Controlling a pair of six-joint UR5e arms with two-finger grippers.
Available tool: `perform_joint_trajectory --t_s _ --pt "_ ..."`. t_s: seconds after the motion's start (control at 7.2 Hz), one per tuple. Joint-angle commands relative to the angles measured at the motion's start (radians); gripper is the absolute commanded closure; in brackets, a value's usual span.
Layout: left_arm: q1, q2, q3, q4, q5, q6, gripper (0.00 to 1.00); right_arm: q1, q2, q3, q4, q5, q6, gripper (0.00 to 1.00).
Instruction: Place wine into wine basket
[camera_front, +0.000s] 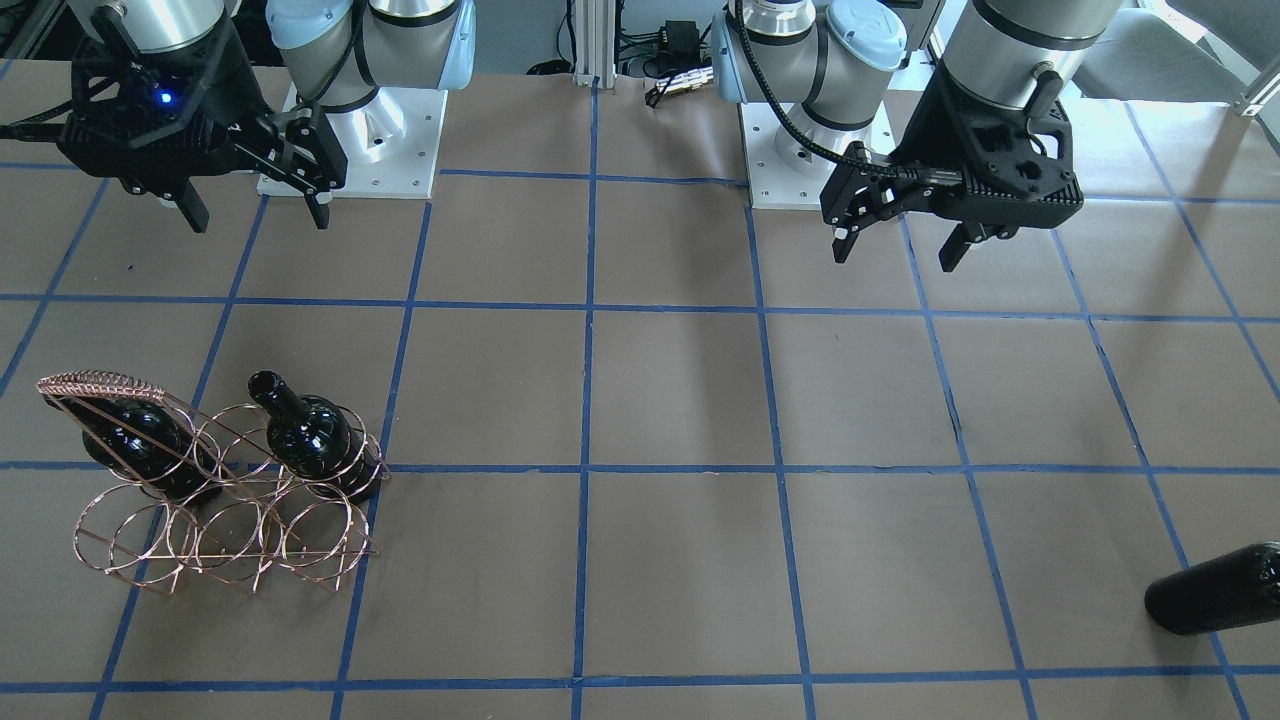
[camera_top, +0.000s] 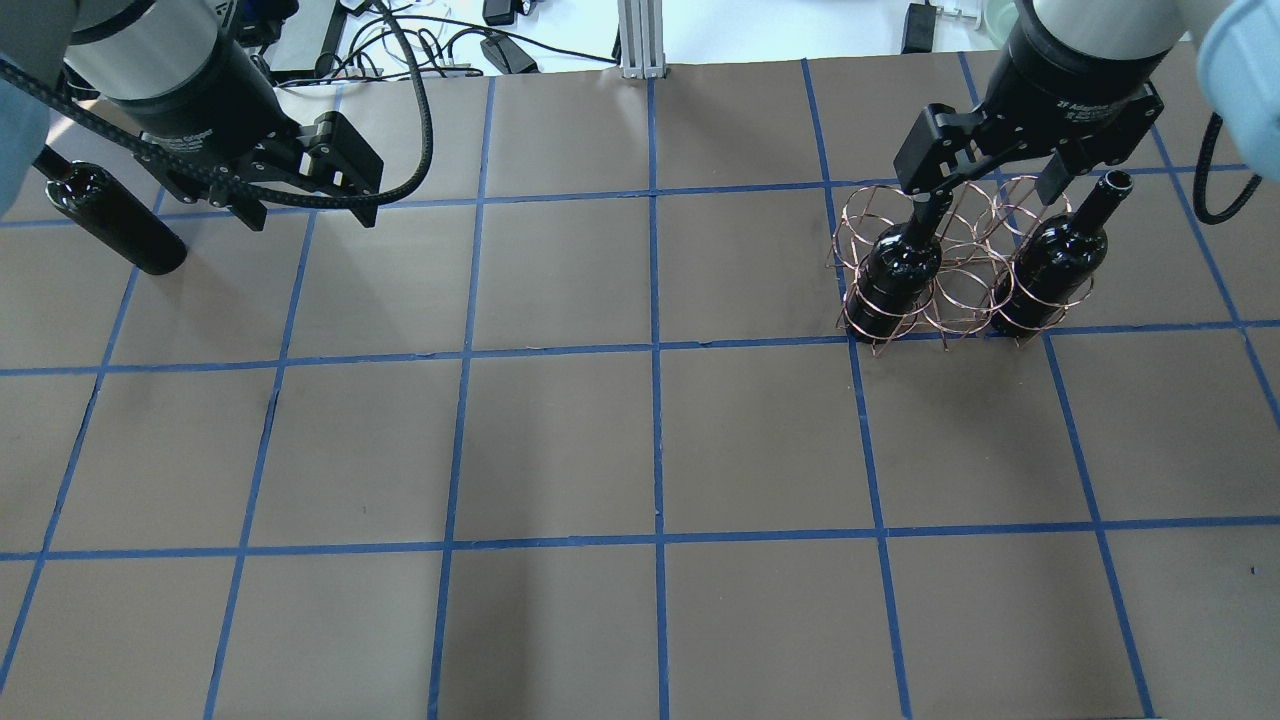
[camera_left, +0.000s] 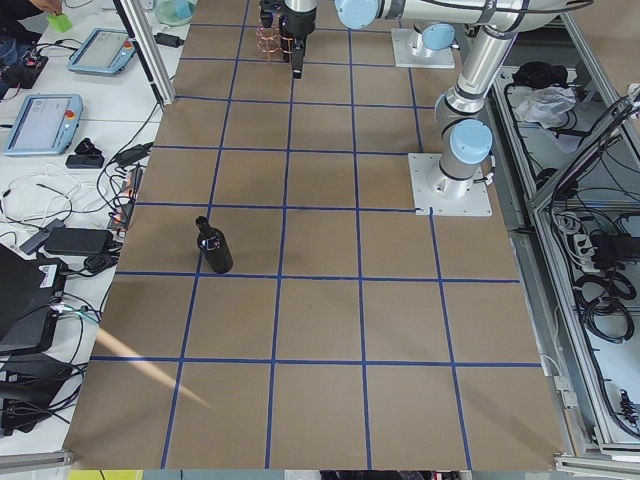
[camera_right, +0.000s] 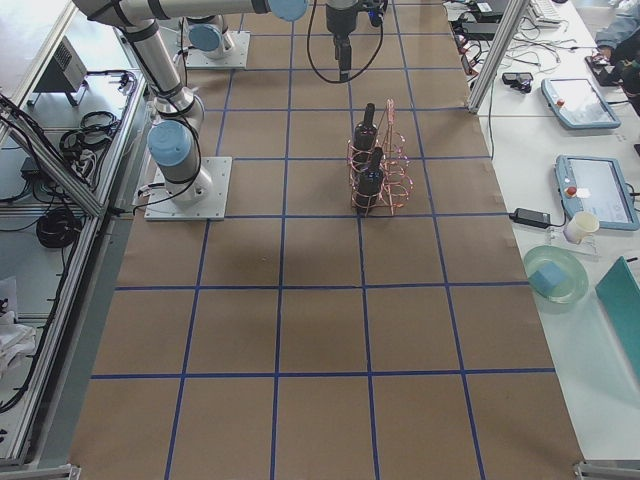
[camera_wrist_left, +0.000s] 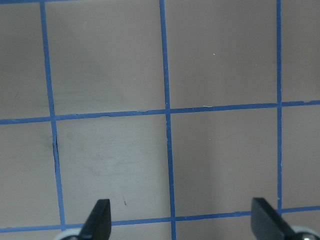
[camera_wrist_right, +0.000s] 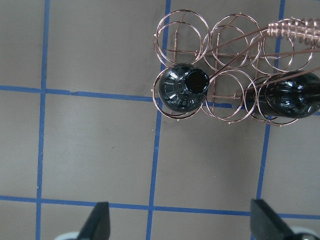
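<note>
basket (camera_top: 957, 291) holds bottles (camera_top: 897, 270) at both ends

The front view looks steeply down from across the table (camera_front: 680, 400), facing the bases (camera_front: 350, 140). The overhead looks forward from behind them, and both share the basket (camera_front: 215, 500) by the right gripper (camera_front: 258, 215). Two side views look along the table from its ends, far off. Each wrist camera looks straight down, close in: the basket lies ahead of the right gripper's fingertips (camera_wrist_right: 100, 220), and taped table lies below the left gripper (camera_wrist_left: 180, 210).

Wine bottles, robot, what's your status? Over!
Left gripper open, empty; right gripper open, empty. Two wine bottles in wine basket; third bottle on its side on table. No obstacle seen.
</note>
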Motion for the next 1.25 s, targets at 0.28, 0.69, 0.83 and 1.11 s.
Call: perform_joint_trajectory --t_s 0.28,0.69,0.83,1.11 --pt "0.006 -0.007 0.001 0.007 0.001 0.001 0.00 -0.001 0.001 0.000 0.000 0.004 0.000 0.00" --pt "0.006 -0.010 -0.001 0.007 0.002 0.004 0.00 0.001 0.001 0.000 0.000 0.005 0.000 0.00" --pt "0.012 -0.010 0.001 0.007 0.002 0.004 0.00 0.001 -0.001 0.000 0.000 0.007 0.000 0.00" --pt "0.022 -0.016 0.001 0.008 0.001 0.004 0.00 0.001 0.001 0.000 -0.002 0.007 0.000 0.00"
